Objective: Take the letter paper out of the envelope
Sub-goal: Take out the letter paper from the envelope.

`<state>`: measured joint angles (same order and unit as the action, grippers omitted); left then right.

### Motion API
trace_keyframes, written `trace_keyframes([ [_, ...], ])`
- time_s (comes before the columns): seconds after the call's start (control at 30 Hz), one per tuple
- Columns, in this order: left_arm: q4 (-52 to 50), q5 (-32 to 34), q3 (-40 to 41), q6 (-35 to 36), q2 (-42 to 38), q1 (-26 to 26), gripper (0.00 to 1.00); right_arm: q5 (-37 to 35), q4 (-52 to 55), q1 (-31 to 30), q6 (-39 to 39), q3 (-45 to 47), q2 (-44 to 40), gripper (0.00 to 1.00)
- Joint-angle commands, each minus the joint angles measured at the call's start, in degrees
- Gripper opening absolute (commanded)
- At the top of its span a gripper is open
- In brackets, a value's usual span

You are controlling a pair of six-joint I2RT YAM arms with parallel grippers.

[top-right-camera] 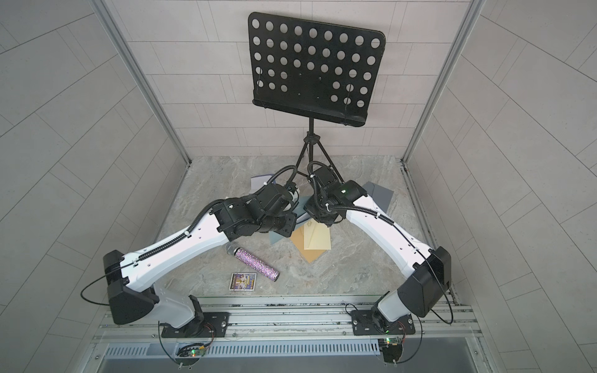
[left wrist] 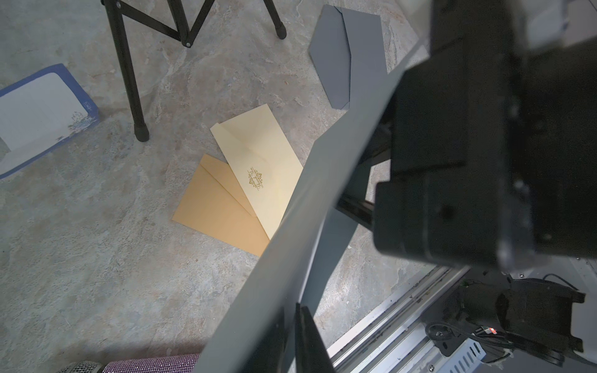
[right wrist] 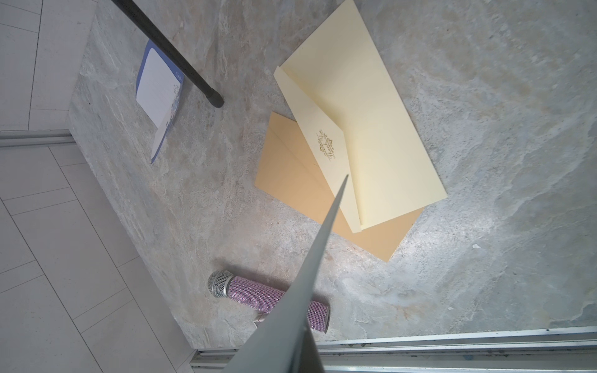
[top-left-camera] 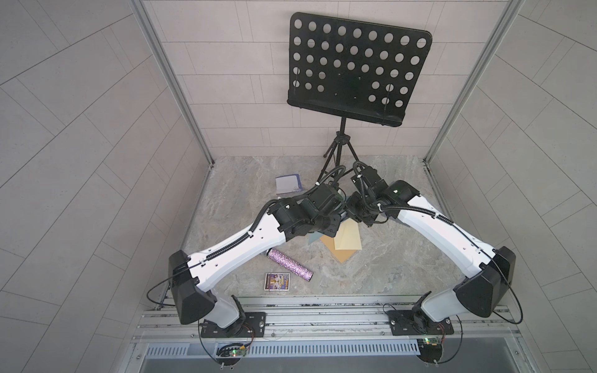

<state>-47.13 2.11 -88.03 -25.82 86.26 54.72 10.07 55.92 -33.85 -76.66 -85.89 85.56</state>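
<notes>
A grey envelope [left wrist: 323,193] hangs in the air between my two arms, above the table's middle. My left gripper [left wrist: 292,342] is shut on one end of it, a dark finger on each face. The right gripper [right wrist: 303,352] is shut on the other end. From there I see the envelope [right wrist: 310,268] edge-on, tapering to a point. In both top views the wrists hide the jaws; only grey parts show below the left wrist and between the two wrists. The letter paper is hidden.
Under the held envelope a cream envelope [top-left-camera: 347,239] overlaps a tan one [top-left-camera: 336,255]. Another grey envelope [top-right-camera: 378,193] lies back right, a blue-bordered sheet [top-left-camera: 288,184] back left. A glittery microphone [top-left-camera: 289,264] and a small card [top-left-camera: 277,282] lie nearer. A black music stand [top-left-camera: 352,67] rises behind.
</notes>
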Motion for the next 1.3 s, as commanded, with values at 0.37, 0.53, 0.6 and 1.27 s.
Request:
trace_keyframes([
  [0.37,-1.7,4.3,-0.6,2.5,0.1,1.2,0.0,0.0,1.5,0.6,-1.0,1.3,-1.1,0.0],
  [0.53,-1.6,3.9,-3.8,1.9,-1.0,1.3,0.0,-0.4,1.3,1.4,-0.6,3.0,-1.1,0.0],
  [0.6,-0.7,3.5,-3.7,1.6,-1.6,1.3,0.0,-0.4,1.1,1.7,-0.4,3.1,-0.9,0.0],
  [1.27,-1.6,0.8,-1.6,0.1,-4.3,-0.7,0.0,0.2,0.2,3.5,-0.4,3.8,0.2,0.0],
])
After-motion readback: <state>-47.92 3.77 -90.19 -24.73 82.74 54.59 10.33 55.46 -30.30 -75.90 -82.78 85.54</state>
